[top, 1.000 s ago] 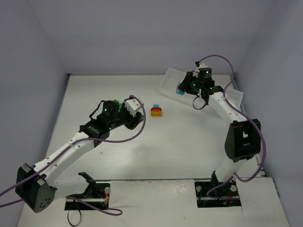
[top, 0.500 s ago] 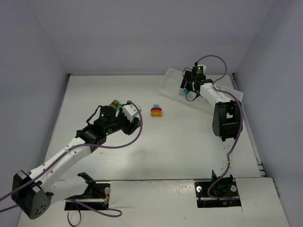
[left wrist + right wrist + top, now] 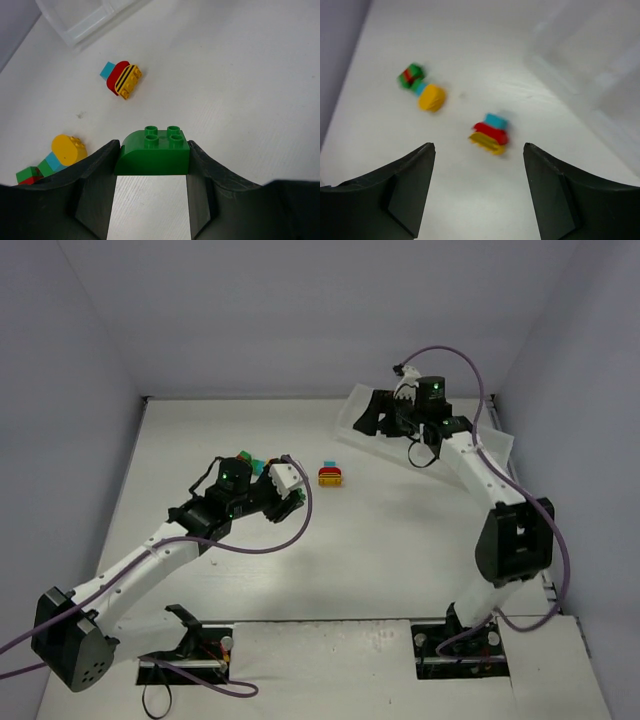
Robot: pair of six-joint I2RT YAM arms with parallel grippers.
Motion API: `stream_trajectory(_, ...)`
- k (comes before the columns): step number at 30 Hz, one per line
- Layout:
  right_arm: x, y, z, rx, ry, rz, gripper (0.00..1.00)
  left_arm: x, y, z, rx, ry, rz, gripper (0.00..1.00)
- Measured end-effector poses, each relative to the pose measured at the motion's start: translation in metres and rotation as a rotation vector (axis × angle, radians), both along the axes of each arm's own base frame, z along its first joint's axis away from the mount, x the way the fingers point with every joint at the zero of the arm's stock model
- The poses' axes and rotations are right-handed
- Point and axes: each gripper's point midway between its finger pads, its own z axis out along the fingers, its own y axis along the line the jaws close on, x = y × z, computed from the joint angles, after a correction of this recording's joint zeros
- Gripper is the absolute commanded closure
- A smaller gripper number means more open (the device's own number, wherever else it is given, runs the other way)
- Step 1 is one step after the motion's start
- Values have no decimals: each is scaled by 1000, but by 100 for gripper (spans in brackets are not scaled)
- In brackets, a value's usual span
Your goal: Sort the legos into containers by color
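My left gripper (image 3: 153, 150) is shut on a green lego (image 3: 155, 149) with a rounded edge, held well above the table; from above that gripper (image 3: 297, 500) is left of centre. A stack of teal, red and yellow legos (image 3: 330, 475) (image 3: 121, 79) (image 3: 490, 132) lies mid-table. A second stack of yellow, teal, green and red legos (image 3: 50, 162) (image 3: 422, 87) lies by the left wrist (image 3: 245, 458). My right gripper (image 3: 477, 147) (image 3: 378, 418) is open and empty over the left end of the containers (image 3: 350, 428), a translucent tray.
The tray (image 3: 85, 20) (image 3: 600, 75) runs diagonally along the back right, near the right wall. Purple-grey walls close the table on three sides. The right wrist view is blurred.
The right gripper opened over the tray and the teal lego it held no longer shows. The right wrist swung. The left arm shifted slightly, still gripping the green lego.
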Motion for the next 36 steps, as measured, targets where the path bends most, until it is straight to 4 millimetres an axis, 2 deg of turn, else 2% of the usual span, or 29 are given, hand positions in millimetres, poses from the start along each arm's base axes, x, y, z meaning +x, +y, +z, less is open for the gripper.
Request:
stream_trajectory(3,-59,49,35,89,-44,222,29,1,-3,7,-5,-26,-22,94)
stream_trajectory(5,-97,78,47,135,-49,359,27,1,-6,11,-8,-39,-39,94)
stream_trajectory(8,-142,109,47,178,-21,509,25,1,-9,13,-11,-44,-59,94)
stream_trajectory(9,-164,120,39,197,19,568,25,1,-10,13,-11,-45,-63,94)
stream_trajectory(16,-182,126,25,214,79,601,22,-1,-14,19,-24,-53,-94,94)
stream_trajectory(21,-191,135,27,225,87,629,19,-2,-18,25,-37,-64,-110,94)
stream_trajectory(27,-204,149,31,238,82,673,19,0,-20,19,-27,-51,-114,94)
stream_trajectory(33,-207,156,33,245,73,690,30,-2,-23,18,-26,-47,-126,94)
stream_trajectory(35,-207,158,31,245,77,695,37,-2,-24,19,-27,-49,-130,94)
stream_trajectory(36,-208,159,29,245,83,697,44,-3,-25,19,-28,-50,-131,94)
